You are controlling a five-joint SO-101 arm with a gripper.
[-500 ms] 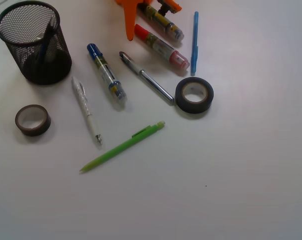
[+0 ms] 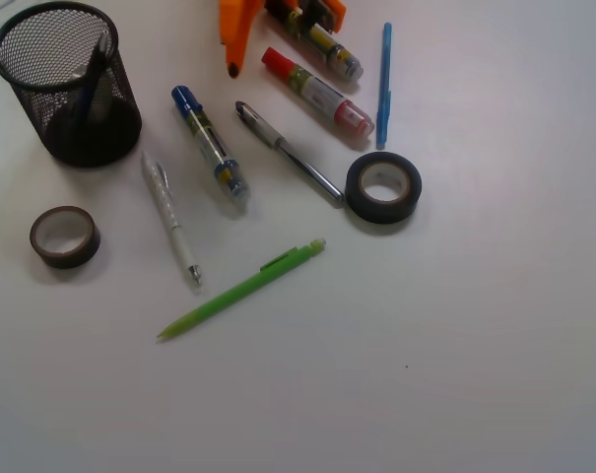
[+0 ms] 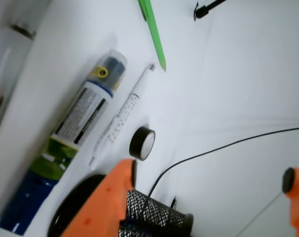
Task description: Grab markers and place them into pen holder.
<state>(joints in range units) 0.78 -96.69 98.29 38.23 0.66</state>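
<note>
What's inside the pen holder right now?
The pen holder holds at least one dark, slim pen leaning against its wall. The mesh and shadow hide the bottom. No marker shows inside.

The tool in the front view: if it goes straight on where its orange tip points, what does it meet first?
Probably the bare table just below the tool, though its height is unclear. Further along that line lies the blue-ended marker, hit at mid-barrel.
</note>
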